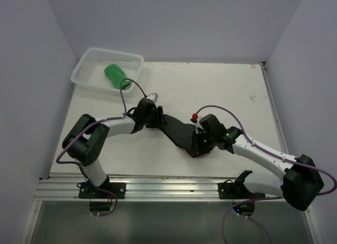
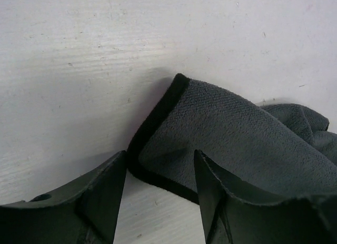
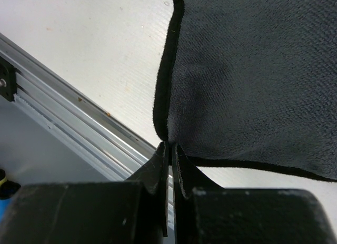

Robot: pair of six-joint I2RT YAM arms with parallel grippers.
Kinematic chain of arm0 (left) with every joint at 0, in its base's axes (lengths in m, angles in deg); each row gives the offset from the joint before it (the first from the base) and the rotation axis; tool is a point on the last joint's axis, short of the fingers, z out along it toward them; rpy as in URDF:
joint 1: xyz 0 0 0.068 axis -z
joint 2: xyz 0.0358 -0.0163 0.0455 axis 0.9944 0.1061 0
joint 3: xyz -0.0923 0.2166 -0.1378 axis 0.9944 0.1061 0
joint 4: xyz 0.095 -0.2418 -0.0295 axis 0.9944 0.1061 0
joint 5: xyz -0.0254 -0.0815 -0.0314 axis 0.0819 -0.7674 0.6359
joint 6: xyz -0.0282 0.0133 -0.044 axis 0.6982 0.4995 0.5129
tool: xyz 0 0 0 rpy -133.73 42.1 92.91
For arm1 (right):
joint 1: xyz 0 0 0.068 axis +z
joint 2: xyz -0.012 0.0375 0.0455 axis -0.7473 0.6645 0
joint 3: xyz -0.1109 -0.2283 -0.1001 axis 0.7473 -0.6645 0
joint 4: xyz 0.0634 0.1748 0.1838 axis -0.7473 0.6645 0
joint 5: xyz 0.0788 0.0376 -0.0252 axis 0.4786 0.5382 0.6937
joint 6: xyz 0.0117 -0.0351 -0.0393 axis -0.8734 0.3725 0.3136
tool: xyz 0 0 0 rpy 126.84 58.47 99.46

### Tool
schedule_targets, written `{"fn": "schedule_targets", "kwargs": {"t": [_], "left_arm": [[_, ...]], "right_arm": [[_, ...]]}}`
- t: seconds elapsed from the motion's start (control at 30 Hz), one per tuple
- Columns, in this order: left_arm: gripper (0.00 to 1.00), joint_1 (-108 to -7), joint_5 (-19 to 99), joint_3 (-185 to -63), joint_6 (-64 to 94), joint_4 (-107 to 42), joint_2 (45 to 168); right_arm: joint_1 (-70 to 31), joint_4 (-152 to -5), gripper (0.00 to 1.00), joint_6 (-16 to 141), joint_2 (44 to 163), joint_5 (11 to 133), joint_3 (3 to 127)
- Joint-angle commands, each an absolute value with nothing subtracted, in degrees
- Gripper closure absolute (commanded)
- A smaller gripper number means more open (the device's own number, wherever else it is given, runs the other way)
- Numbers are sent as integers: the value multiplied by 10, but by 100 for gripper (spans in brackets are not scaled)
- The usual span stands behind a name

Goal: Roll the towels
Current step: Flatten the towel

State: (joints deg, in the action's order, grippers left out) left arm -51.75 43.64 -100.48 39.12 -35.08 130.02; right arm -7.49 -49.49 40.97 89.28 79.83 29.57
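1. View from above: one white tabletop [image 1: 221,86] carries two towels and one basket, with two robot arms reaching over it. The single white plastic mesh basket [image 1: 84,70] sits at the far left corner, and one bright green cloth towel [image 1: 114,75], rolled into a cylinder, lies inside it. One dark grey cloth towel [image 1: 179,132] lies spread out near the middle of the near edge, between the left gripper [image 1: 159,119] and the right gripper [image 1: 201,143].
2. Left wrist view: the left gripper's two black fingers [image 2: 100,196] stand apart, released. A black-hemmed corner of the dark grey cloth towel lies flat on the tabletop between them. One finger is over the cloth, the other over bare tabletop.
3. Right wrist view: the right gripper's two fingers [image 3: 158,165] are clenched together, pinching the hem at a corner of the dark grey cloth towel. This corner is near the one silver metal rail [image 3: 68,112] along the near edge.
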Motion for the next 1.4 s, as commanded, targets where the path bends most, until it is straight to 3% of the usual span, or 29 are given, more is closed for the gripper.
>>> {"fn": "schedule_targets", "kwargs": {"t": [0.0,0.07,0.1,0.17,0.2,0.3,0.6,0.77,0.97,1.13,1.37], "left_arm": [[44,-513,452,-1005,372,-328,1332],[53,-513,454,-1011,369,-322,1338],[66,-513,458,-1014,368,-321,1339],[76,-513,464,-1019,367,-311,1339],[86,-513,471,-1022,364,-308,1338],[100,-513,482,-1034,358,-280,1329],[100,-534,505,-1180,351,-178,1298],[100,-595,442,-1315,363,-131,1301],[100,-641,419,-1409,352,-77,1274],[100,-642,435,-1332,354,-89,1185],[100,-642,443,-991,410,-154,993]], "right_arm": [[-72,-496,100,414,871,805,293],[-72,-486,100,416,864,799,293],[-73,-482,100,419,861,797,293],[-72,-475,100,421,856,787,291],[-73,-474,100,420,852,784,291],[-72,-471,100,418,849,758,295],[-87,-444,100,464,931,645,431],[-171,-430,100,511,994,678,579],[-185,-380,100,569,1055,720,757],[-177,-433,100,567,1013,753,706],[-125,-470,100,583,927,813,512]]}}
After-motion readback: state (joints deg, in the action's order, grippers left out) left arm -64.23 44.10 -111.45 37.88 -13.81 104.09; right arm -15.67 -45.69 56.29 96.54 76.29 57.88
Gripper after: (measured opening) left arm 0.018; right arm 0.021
